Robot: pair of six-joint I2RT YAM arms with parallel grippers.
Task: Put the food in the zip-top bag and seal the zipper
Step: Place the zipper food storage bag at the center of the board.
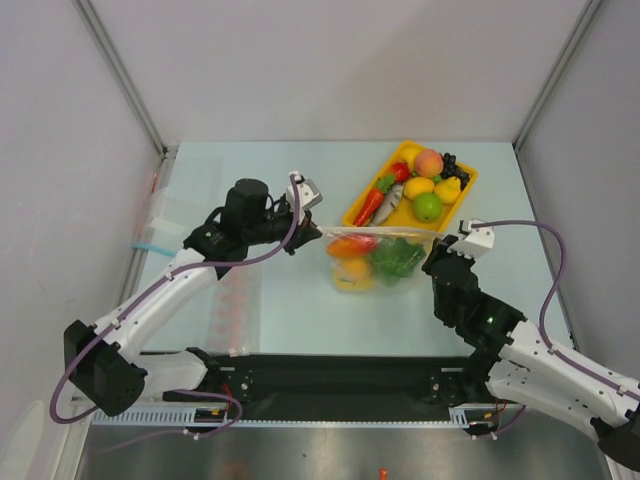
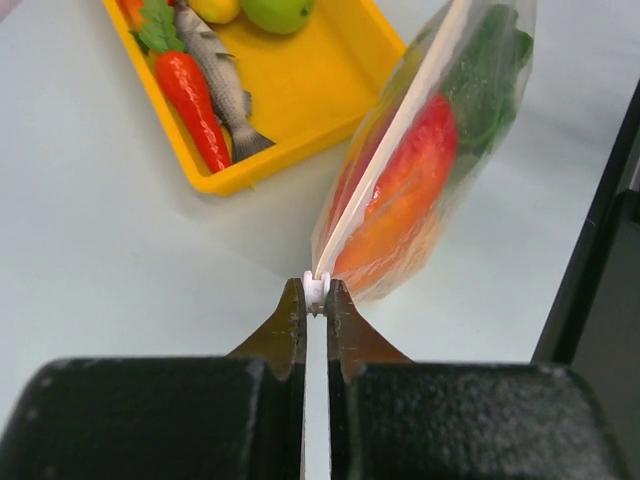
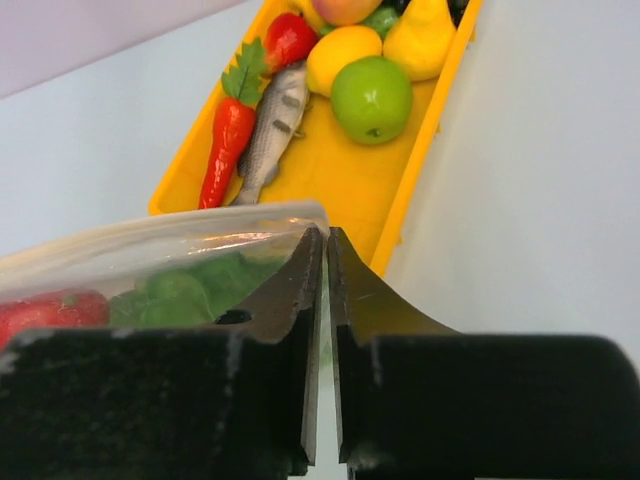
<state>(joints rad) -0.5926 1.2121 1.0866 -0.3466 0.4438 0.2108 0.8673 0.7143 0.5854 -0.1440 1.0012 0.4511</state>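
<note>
Desk (image 1: 300, 310), both arms in at mid-field.

- The zip-top bag (image 1: 378, 262) stands just near of the yellow tray (image 2: 300, 90), mouth up, strung between the two arms. It is already partly loaded: red-orange mango (image 2: 415, 170), green lettuce (image 1: 398, 258), a yellow lemon-like fruit (image 1: 352, 275) low at the left end.
- Likely reason for the hold: one arm at each end keeps the mouth edge taut and straight. It also keeps the bag upright, so nothing tips out.
- Left gripper (image 2: 316, 290): jaws all but closed, only a sliver between them, nipping the very end of the zipper (image 2: 395, 135). A small white nub of the strip sits right between the tips. From there the strip runs away as one straight pale line.
- Right gripper (image 3: 326, 235): jaws likewise pinched together at the bag's opposite top corner. The clear edge runs into the tips, so it looks like a grip on that corner; how much plastic is caught I cannot tell.
- Left in the tray: carrot (image 2: 190, 95), fish (image 2: 215, 75), green apple (image 3: 371, 98) and others, untouched.
- Judgement: filling is not finished and sealing is not yet the step in hand. Whether the strip is pressed shut along its full length cannot be told. Risk: a hard pull could slip a corner free.
</note>
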